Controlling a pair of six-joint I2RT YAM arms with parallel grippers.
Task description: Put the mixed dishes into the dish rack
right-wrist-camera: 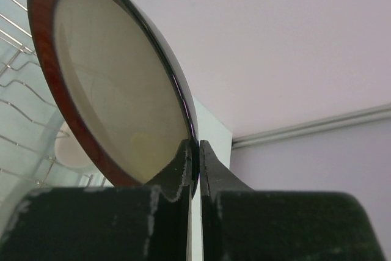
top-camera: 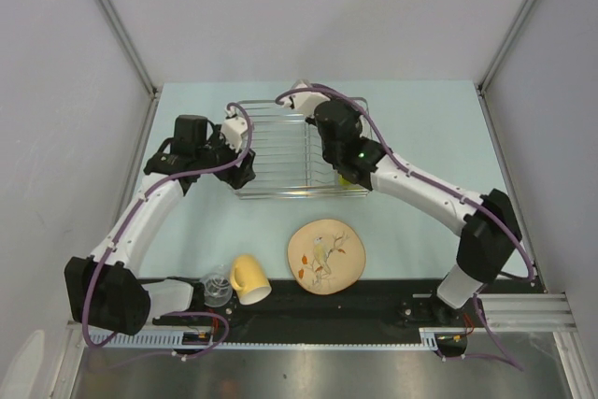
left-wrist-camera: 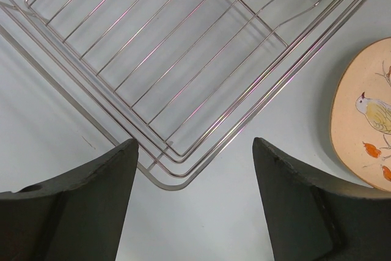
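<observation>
right wrist view showed the right gripper (right-wrist-camera: pixel 194 151) clenched on the lower rim of the dark red-rimmed beige plate (right-wrist-camera: pixel 116 90). the plate stood on edge above the fingers, its glossy glazed face turned toward the left of the frame. from the top external view, that arm hung over the right half of the dish rack (top-camera: pixel 276 151), a shallow silver wire basket in the upper middle of the frame, so the rack lay directly beneath the plate. i judged the next move to be a lowering, with the plate's thin edge kept in line with the wire slots.

the left gripper (left-wrist-camera: pixel 195 145) was spread wide and empty at the rack's lower-left corner. a beige patterned plate (top-camera: pixel 325 256) with a painted bird, a yellow mug (top-camera: pixel 249 277) on its side and a small clear glass (top-camera: pixel 218 289) lay on the table near the bottom of the frame, outside the rack.
</observation>
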